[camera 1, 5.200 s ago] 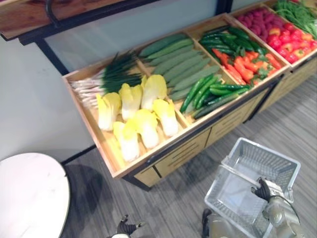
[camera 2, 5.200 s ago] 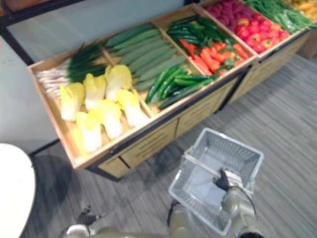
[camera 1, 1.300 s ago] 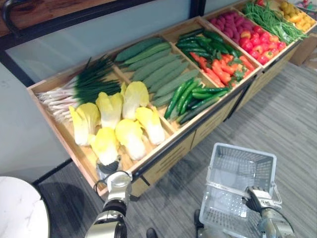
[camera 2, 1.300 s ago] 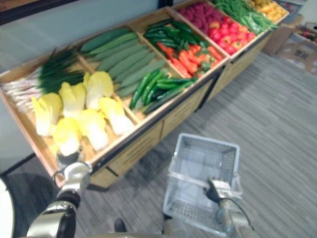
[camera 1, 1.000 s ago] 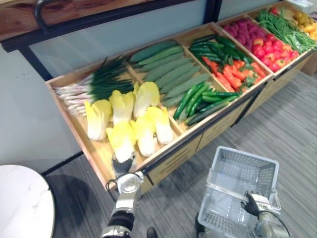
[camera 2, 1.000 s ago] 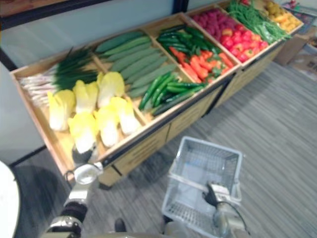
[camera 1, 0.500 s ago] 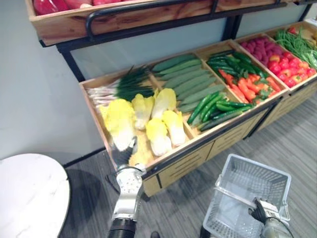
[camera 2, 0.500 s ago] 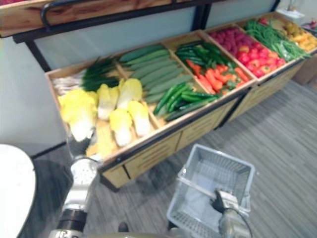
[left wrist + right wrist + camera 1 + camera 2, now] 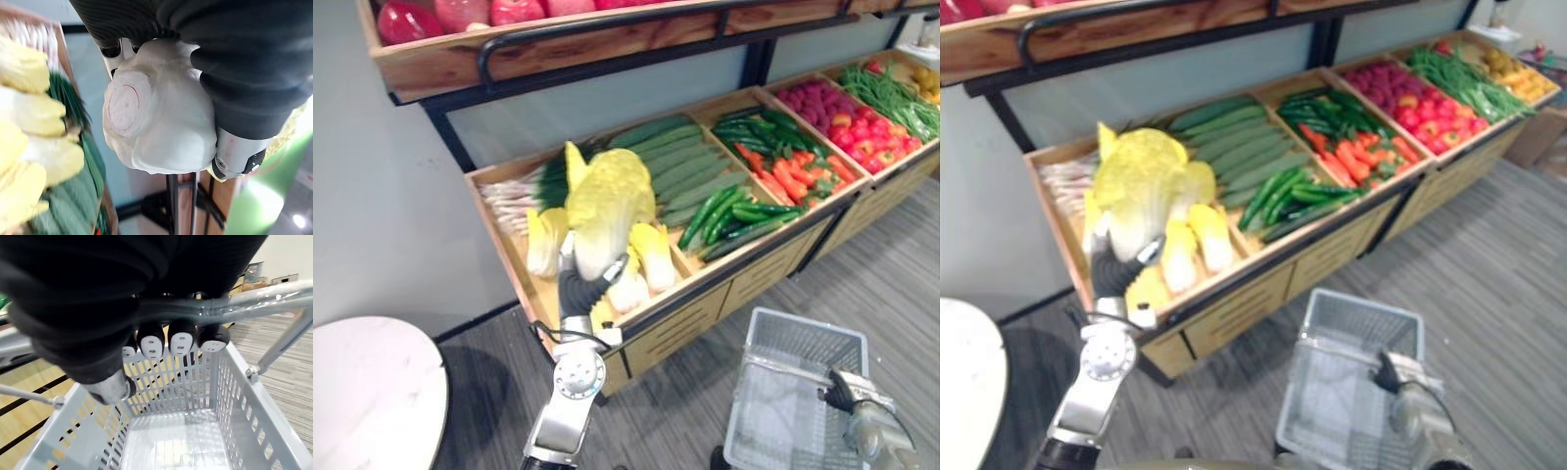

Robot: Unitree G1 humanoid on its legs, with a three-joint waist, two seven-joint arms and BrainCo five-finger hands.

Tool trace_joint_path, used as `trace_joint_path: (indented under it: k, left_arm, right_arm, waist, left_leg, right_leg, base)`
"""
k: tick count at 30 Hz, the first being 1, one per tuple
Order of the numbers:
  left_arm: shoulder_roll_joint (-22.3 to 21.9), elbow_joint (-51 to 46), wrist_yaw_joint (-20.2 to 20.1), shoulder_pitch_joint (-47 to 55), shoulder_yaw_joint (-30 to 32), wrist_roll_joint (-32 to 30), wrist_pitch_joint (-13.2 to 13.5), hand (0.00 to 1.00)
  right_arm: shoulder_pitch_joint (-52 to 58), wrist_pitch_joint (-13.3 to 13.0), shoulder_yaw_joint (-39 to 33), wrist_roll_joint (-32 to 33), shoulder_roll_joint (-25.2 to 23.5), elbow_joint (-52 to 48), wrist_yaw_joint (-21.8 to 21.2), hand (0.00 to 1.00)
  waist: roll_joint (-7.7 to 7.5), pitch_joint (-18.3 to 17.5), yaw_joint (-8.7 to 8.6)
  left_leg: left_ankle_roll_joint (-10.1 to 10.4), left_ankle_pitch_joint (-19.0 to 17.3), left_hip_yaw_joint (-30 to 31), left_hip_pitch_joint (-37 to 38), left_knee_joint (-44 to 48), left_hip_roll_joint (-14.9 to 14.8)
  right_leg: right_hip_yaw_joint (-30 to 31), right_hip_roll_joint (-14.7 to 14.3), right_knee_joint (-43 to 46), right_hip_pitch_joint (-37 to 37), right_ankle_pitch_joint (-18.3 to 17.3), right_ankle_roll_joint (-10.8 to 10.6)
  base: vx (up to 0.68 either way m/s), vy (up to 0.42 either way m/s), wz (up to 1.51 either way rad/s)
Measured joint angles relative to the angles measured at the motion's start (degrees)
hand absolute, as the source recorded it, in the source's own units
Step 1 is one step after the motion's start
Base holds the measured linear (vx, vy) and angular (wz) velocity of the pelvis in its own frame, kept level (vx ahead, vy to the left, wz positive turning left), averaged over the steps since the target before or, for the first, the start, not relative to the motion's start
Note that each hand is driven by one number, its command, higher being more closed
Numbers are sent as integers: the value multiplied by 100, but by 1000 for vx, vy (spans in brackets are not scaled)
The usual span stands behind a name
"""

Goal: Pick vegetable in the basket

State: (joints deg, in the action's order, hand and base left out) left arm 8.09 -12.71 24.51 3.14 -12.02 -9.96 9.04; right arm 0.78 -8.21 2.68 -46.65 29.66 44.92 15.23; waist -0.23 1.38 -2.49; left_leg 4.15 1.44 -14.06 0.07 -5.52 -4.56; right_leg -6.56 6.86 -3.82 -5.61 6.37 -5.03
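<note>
Currently, the cabbage (image 9: 607, 208) is held above the curled fingers of the left hand (image 9: 578, 292) and could be tipped out by its heavy leaves before the basket (image 9: 803, 331), hung under the clenched right hand (image 9: 847, 390), is reached.

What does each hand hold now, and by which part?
The left hand grips a cabbage by its white stem end. The right hand holds the basket by its handle.
</note>
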Motion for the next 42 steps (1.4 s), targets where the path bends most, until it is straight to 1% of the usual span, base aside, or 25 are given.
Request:
trace_joint_path:
  k: [2, 3, 5, 6, 7, 8, 9, 11, 12, 14, 15, 16, 17, 18, 19, 21, 23, 25, 27, 28, 31, 34, 37, 39, 42]
  left_arm:
    - [155, -2, -211, 4, -142, 49, 80, 100]
    - [225, -2, -389, 9, -224, 194, 149, 100]
    - [309, -16, -560, 8, -372, 327, 251, 100]
    - [375, -16, -734, 7, -476, 513, 290, 100]
    - [386, -16, -762, 3, -537, 534, 291, 100]
    - [412, -16, -921, -9, -688, 551, 324, 100]
    - [446, -16, -978, -15, -774, 606, 352, 100]
    - [625, -15, -1225, -79, -1121, 951, 436, 100]
    - [661, -14, -1280, -87, -1195, 997, 444, 100]
    - [789, -13, -1451, -116, -1494, 1064, 491, 100]
    - [800, -13, -1507, -122, -1551, 1169, 504, 100]
    - [837, -13, -1588, -128, -1637, 1256, 512, 100]
    - [869, -13, -1668, -139, -1729, 1458, 552, 100]
    - [904, -13, -1733, -141, -1769, 1578, 565, 100]
    - [1026, -13, -1886, -175, -1850, 1789, 609, 100]
    - [1216, -13, -2070, -207, -1931, 1908, 670, 100]
    - [1365, -13, -2287, -224, -1958, 2120, 683, 100]
    - [1467, -13, -2418, -261, -1993, 2207, 686, 100]
    - [1642, -13, -2569, -402, -2095, 2341, 695, 100]
    - [1717, -13, -2637, -471, -2154, 2341, 697, 100]
    - [1816, -10, -2793, -584, -2352, 2341, 698, 100]
    - [1929, 15, -2918, -632, -2456, 2337, 700, 100]
    - [1935, 133, -2930, -642, -2531, 2318, 709, 100]
    - [1949, 322, -2932, -640, -2613, 2260, 709, 100]
    - [1966, 589, -2957, -645, -2744, 2210, 708, 100]
  right_arm:
    - [-101, 19, 0, 69, 119, 172, -84, 100]
    - [-140, 50, 0, 196, 190, 279, -134, 100]
    - [-192, 85, 0, 241, 342, 359, -187, 100]
    - [-273, 102, 0, 301, 444, 409, -204, 100]
    - [-308, 115, 0, 310, 480, 448, -204, 100]
    - [-398, 151, -2, 421, 564, 549, -212, 100]
    - [-439, 171, -7, 442, 596, 553, -215, 100]
    - [-663, 182, -15, 536, 660, 552, -234, 100]
    - [-765, 182, -11, 587, 658, 550, -260, 100]
    - [-1156, 197, 7, 744, 651, 520, -336, 100]
    - [-1269, 197, 22, 827, 645, 482, -337, 100]
    - [-1490, 200, 75, 919, 631, 385, -338, 100]
    - [-1700, 211, 185, 958, 604, 225, -339, 100]
    - [-1788, 214, 261, 977, 579, 149, -343, 100]
    - [-1915, 214, 367, 1085, 487, -31, -353, 100]
    - [-2018, 218, 506, 1112, 331, -261, -372, 100]
    - [-2121, 242, 717, 1112, 191, -512, -395, 100]
    - [-2148, 264, 819, 1111, 163, -693, -429, 100]
    - [-2251, 299, 930, 1077, 154, -877, -474, 100]
    - [-2280, 300, 944, 1066, 154, -932, -524, 100]
    - [-2285, 298, 1057, 1068, 155, -1276, -653, 100]
    - [-2303, 243, 1266, 1089, 157, -1523, -706, 100]
    - [-2308, 169, 1458, 1132, 157, -1681, -734, 100]
    - [-2312, 139, 1589, 1181, 157, -1820, -830, 100]
    - [-2313, -2, 1709, 1240, 157, -2009, -843, 100]
  waist:
    - [70, -10, -31]
    - [114, -33, -56]
    - [162, -55, -45]
    - [194, -53, -67]
    - [199, -55, -77]
    - [205, -53, -71]
    - [211, -50, -73]
    - [227, -40, -90]
    - [234, -36, -80]
    - [257, -8, -53]
    - [282, 6, -52]
    - [298, 14, -30]
    - [346, 56, -23]
    - [358, 51, -18]
    - [366, 57, 17]
    - [352, 81, 109]
    - [343, 101, 110]
    - [333, 118, 112]
    - [343, 203, 106]
    - [291, 272, 112]
    - [271, 329, 103]
    - [316, 359, 94]
    - [333, 369, 111]
    - [340, 374, 116]
    - [346, 385, 107]
  left_leg:
    - [-14, -2, -96, 17, -18, 3]
    - [-17, -5, -137, 24, -17, 3]
    - [-26, -14, -267, 27, -13, 3]
    - [-27, -17, -315, 52, -3, 4]
    - [-27, -18, -329, 71, 1, 4]
    - [-25, -40, -412, 131, 2, -7]
    - [-24, -44, -435, 141, 3, -7]
    - [-27, -64, -602, 198, 2, -6]
    - [-25, -85, -675, 229, -4, -9]
    - [25, -191, -1064, 377, 2, -12]
    - [49, -224, -1190, 412, 4, -10]
    - [72, -270, -1447, 450, 4, -5]
    - [96, -320, -1740, 538, 6, -8]
    - [130, -357, -1896, 578, 10, -17]
    - [193, -463, -2210, 627, 114, -73]
    - [315, -696, -2653, 724, 383, -231]
    - [454, -961, -3092, 817, 738, -452]
    - [500, -1075, -3272, 833, 913, -569]
    - [565, -1174, -3466, 868, 1079, -693]
    - [599, -1201, -3573, 915, 1091, -725]
    - [669, -1263, -3739, 989, 1164, -815]
    - [669, -1263, -3763, 1063, 1164, -835]
    - [669, -1263, -3747, 1067, 1159, -835]
    - [666, -1265, -3724, 1066, 1159, -837]
    - [645, -1331, -3720, 1036, 1189, -843]
  right_leg:
    - [94, -4, -3, -32, 10, -16]
    - [139, -9, -2, -54, 15, -18]
    - [255, -24, -1, -115, 43, -28]
    - [309, -35, -7, -119, 57, -41]
    - [332, -43, -6, -115, 58, -41]
    - [417, -56, -6, -101, 76, -24]
    - [445, -61, -7, -102, 80, -29]
    - [607, -83, -22, -136, 126, -37]
    - [685, -95, -31, -137, 140, -38]
    - [1051, -160, -47, -188, 204, -52]
    - [1171, -182, -46, -217, 216, -67]
    - [1409, -229, -50, -313, 262, -84]
    - [1679, -303, -65, -361, 300, -115]
    - [1816, -346, -77, -395, 319, -116]
    - [2073, -443, -114, -431, 323, -116]
    - [2406, -613, -126, -448, 328, -124]
    - [2674, -818, -124, -449, 411, -134]
    - [2808, -928, -135, -465, 433, -122]
    - [2934, -1046, -135, -476, 514, -23]
    - [3001, -1109, -134, -476, 541, 10]
    - [3080, -1218, -109, -470, 553, 21]
    - [3086, -1259, -68, -435, 552, 21]
    - [3078, -1257, -34, -435, 552, 21]
    - [3075, -1255, -8, -435, 552, 21]
    - [3086, -1246, -13, -446, 551, 21]
  base:
    - [-8, 3, -23]
    - [3, -2, -23]
    - [11, -4, -29]
    - [13, -8, -26]
    - [11, -14, -30]
    - [1, -11, -23]
    - [-4, -10, -26]
    - [-21, -6, -34]
    - [-33, -2, -60]
    - [-29, 6, -79]
    - [-26, 9, -99]
    - [-14, 1, -110]
    - [-11, -5, -118]
    - [6, -23, -127]
    - [16, -53, -118]
    - [33, -92, -129]
    - [42, -112, -105]
    - [19, -60, -58]
    - [7, -54, -50]
    - [-8, -32, -40]
    - [-11, -16, -26]
    - [-13, -22, -11]
    - [-45, -42, 6]
    - [-61, -56, 9]
    - [-83, -77, 0]
